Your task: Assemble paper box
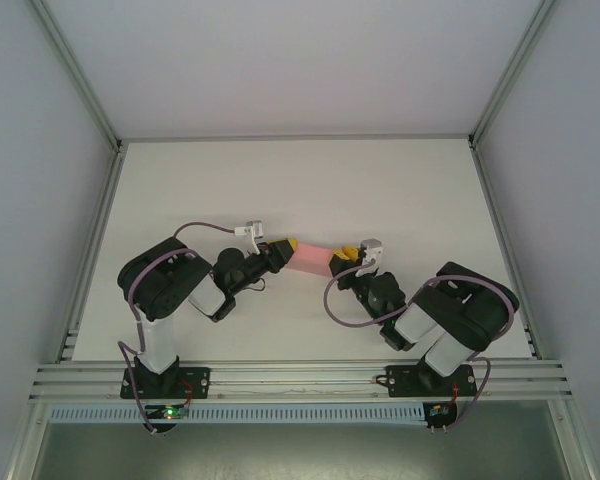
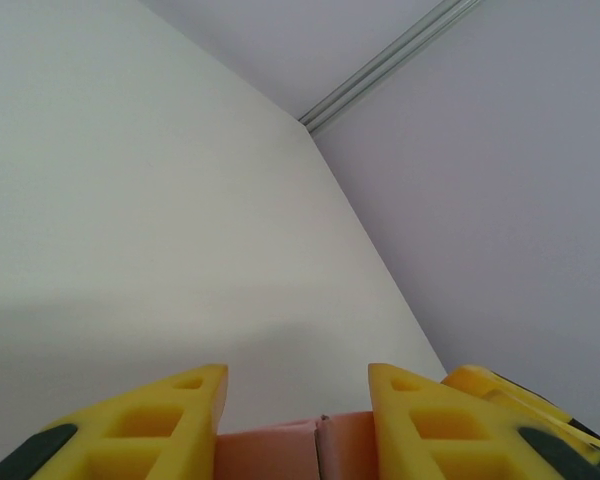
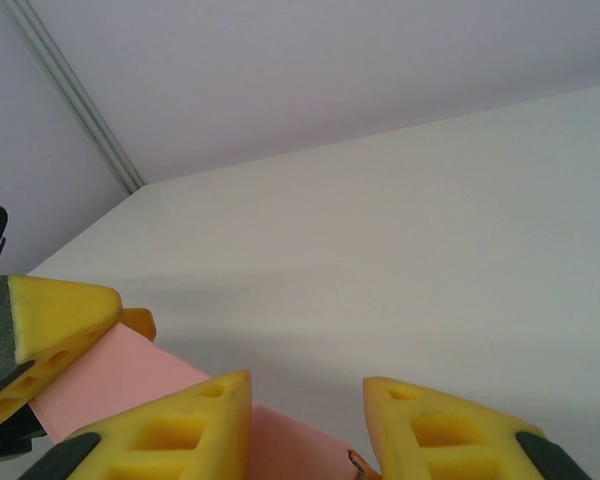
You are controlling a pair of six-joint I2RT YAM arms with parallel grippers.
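top view, near edge: an aluminium rail (image 1: 300, 375) carries both arm bases. beyond it the 2 arms bend inward and meet over the middle of the white worktop (image 1: 300, 180). the paper box (image 1: 312, 257), a pink folded piece, runs left to right between them. its left end is in the left gripper (image 1: 288, 244) and its right end in the right gripper (image 1: 349, 254). whether the box touches the worktop cannot be told.

left wrist view: the 2 yellow fingers (image 2: 170, 420) stand moderately apart with pink card spanning the gap and touching both inner faces, so this gripper clamps the box. just right of them lies a yellow fingertip (image 2: 500, 390) of the right gripper.

right wrist view: pink card fills the gap between its own fingers (image 3: 180, 430), held likewise at a moderate width. the card then slopes away to the left, where a fingertip (image 3: 50, 320) of the left gripper lies against it.

farther off: bare worktop, then grey walls (image 1: 280, 60) and a metal corner profile (image 3: 70, 95).
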